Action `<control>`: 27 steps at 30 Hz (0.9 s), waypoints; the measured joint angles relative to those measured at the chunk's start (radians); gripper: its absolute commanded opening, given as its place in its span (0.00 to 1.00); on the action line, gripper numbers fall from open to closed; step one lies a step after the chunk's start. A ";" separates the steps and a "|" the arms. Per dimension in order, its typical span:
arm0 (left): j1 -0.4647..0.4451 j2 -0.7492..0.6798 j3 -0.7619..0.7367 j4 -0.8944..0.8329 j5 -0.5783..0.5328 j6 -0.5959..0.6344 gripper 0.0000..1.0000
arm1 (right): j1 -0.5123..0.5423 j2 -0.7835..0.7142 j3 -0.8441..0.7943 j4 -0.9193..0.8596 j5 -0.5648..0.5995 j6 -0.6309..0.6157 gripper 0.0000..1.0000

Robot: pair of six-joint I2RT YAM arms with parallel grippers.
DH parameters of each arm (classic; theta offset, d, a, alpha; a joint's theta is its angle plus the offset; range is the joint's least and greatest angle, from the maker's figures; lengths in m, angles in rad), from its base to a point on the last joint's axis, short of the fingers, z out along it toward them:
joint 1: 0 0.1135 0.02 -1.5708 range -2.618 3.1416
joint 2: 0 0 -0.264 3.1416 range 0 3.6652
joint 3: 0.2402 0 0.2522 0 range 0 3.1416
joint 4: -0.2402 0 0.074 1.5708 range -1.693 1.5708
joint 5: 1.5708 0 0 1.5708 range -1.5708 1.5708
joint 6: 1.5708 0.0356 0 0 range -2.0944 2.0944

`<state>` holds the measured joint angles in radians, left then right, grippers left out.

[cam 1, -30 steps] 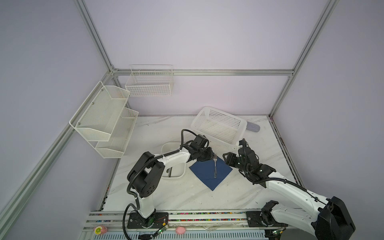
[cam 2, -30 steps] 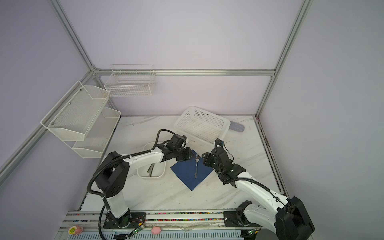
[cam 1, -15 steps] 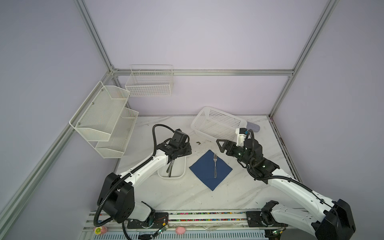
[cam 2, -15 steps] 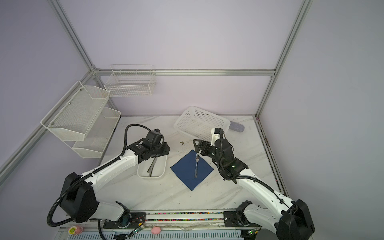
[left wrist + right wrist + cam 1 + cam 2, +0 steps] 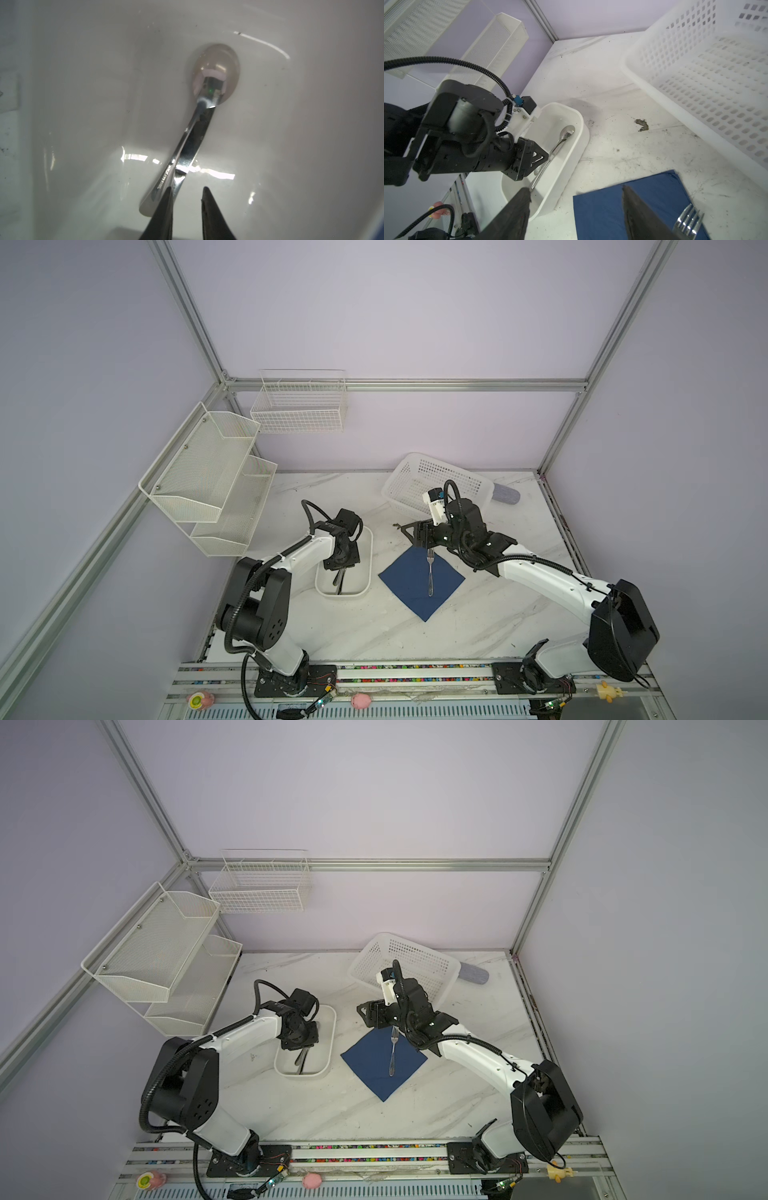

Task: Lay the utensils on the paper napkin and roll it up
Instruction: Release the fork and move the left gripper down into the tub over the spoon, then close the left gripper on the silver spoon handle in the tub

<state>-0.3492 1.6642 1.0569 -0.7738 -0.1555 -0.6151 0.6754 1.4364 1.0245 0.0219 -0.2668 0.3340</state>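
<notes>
Since a second ago the left gripper (image 5: 340,568) has left the paper napkin (image 5: 409,585) and dropped into the white dish (image 5: 344,593), while the right gripper (image 5: 409,535) has drawn back to the napkin's far corner.

In both top views the fork (image 5: 430,572) lies alone on the napkin, with its tines pointing at the right gripper (image 5: 368,1017), which is close by.

In the left wrist view the left gripper (image 5: 187,189) has its tips slightly apart, and the dish floor shows between them. The knife (image 5: 193,145) crosses the spoon (image 5: 216,68) and runs against one fingertip (image 5: 164,207).

In the right wrist view the right gripper (image 5: 575,188) is spread wide and empty over the napkin's corner (image 5: 602,212). The fork (image 5: 688,220) lies outside its jaws.
</notes>
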 measured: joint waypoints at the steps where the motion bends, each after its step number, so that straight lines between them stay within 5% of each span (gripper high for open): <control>1: 0.000 0.017 0.000 -0.006 -0.013 0.002 0.24 | 0.000 0.000 -0.001 -0.008 0.009 -0.005 0.71; 14: 0.000 0.062 0.030 0.081 -0.058 0.079 0.25 | 0.049 -0.023 -0.089 0.014 -0.106 0.037 0.67; 27: 0.010 0.107 0.048 0.148 -0.071 0.180 0.23 | 0.190 0.223 -0.029 0.071 -0.038 0.134 0.60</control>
<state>-0.3393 1.7714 1.1046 -0.6254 -0.2264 -0.4347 0.8650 1.6596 0.9951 0.0933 -0.3050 0.4675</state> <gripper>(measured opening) 0.236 0.602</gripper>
